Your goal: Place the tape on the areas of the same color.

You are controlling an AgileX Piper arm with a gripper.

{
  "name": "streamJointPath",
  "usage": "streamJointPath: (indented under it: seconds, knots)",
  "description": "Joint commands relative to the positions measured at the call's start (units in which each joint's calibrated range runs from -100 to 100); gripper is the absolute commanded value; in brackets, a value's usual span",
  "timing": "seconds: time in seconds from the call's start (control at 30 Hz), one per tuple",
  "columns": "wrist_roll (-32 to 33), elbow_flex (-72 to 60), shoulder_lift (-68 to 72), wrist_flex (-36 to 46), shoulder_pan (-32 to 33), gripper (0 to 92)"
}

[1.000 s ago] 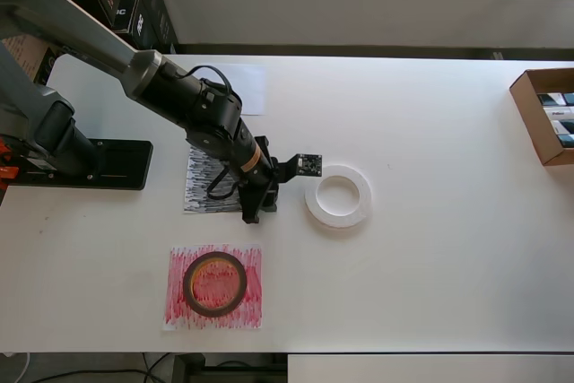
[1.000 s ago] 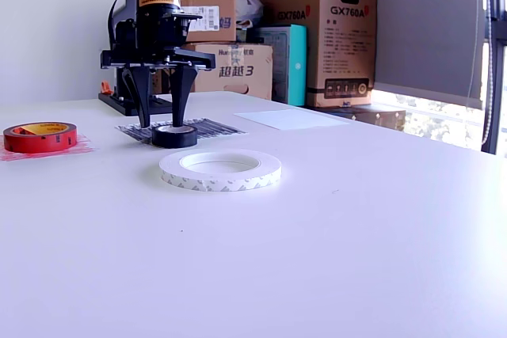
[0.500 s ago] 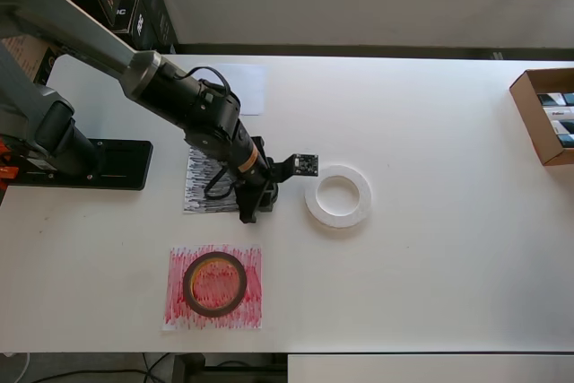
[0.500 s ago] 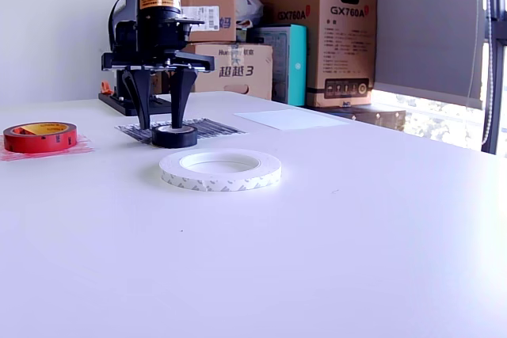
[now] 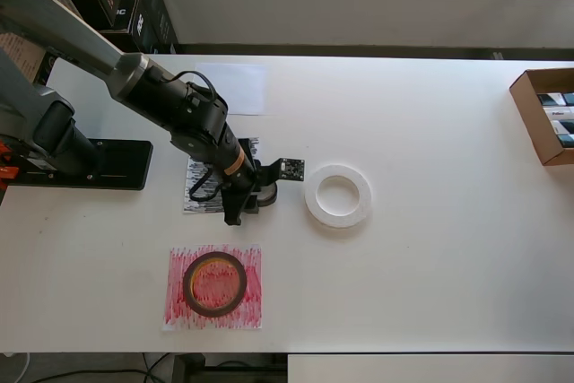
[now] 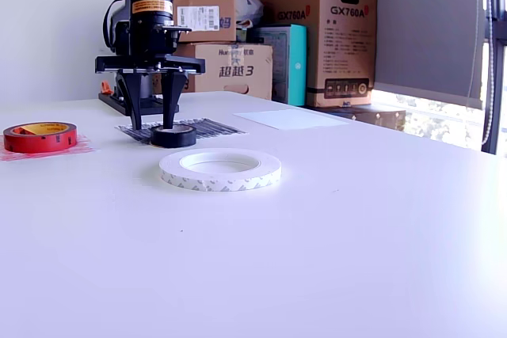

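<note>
End effector (image 6: 150,120) has slid toward the exterior view's left; fingers partly open, holding nothing. Small black tape roll (image 6: 173,135) now sits at its right finger, on the black-scribbled paper square's (image 6: 207,127) edge. Black looks placed; large white tape ring (image 6: 220,169) remains on bare surface (image 6: 356,227).

A plain white tabletop (image 5: 430,266) is seen. The large ring of tape (image 5: 338,195) is white. The dark-red roll (image 5: 215,283), with a yellowish core, is shown on a sheet scribbled in red (image 5: 213,286). The small roll (image 6: 173,135) is black, as are the fingers (image 6: 168,104). One sheet (image 5: 204,184) is scribbled in black; another sheet (image 5: 240,89) is plain white.
</note>
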Motion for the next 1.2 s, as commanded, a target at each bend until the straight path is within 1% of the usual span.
streamJointPath:
  seconds: [0.0, 0.67, 1.0, 1.07, 1.17]
  knots:
    - [0.3, -0.2, -0.3, 0.1, -0.2, 50.3]
    - [0.9, -0.2, 0.0, 0.1, -0.7, 50.3]
    - [0.8, -0.8, 2.4, 0.1, -1.5, 50.2]
    - [0.8, -0.8, 2.4, 0.1, -1.5, 48.3]
    - [0.9, -0.9, 2.4, 0.1, -1.5, 39.8]
